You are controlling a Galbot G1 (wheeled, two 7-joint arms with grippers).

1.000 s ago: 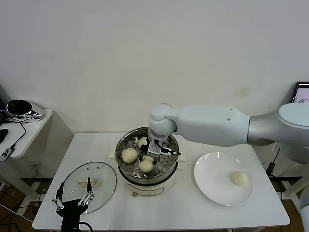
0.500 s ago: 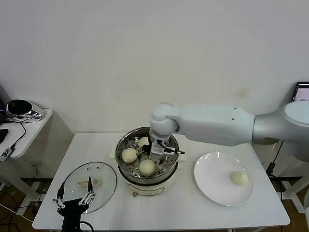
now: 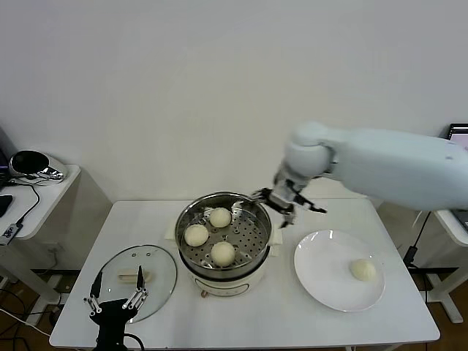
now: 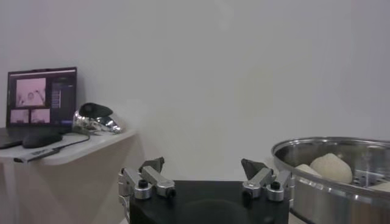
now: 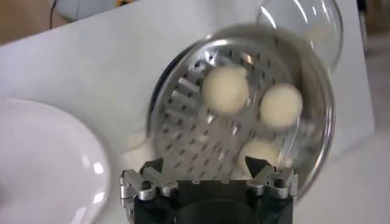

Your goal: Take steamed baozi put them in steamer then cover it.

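Observation:
The steamer (image 3: 257, 219) stands mid-table with three steamed baozi on its perforated tray (image 3: 220, 217) (image 3: 196, 235) (image 3: 223, 252). A fourth baozi (image 3: 361, 270) lies on the white plate (image 3: 322, 281) to the right. My right gripper (image 3: 289, 205) hangs open and empty above the steamer's right rim. Its wrist view looks down on my right gripper (image 5: 207, 164), the tray (image 5: 183, 115) and the three baozi (image 5: 225, 89). The cover (image 3: 157, 274) lies flat at the front left. My left gripper (image 3: 117, 302) is parked open at the cover's near edge, and in its own view, left gripper (image 4: 207, 167), nothing is between the fingers.
A side table with a shiny metal object (image 3: 33, 164) stands left of the white table. A screen (image 3: 458, 140) shows at the far right edge. The left wrist view shows a laptop (image 4: 41, 97) and the steamer's wall (image 4: 317, 185).
My right gripper opened and left a baozi in the steamer's front. It then rose and swung right, out of the steamer toward the plate. The left arm stayed put.

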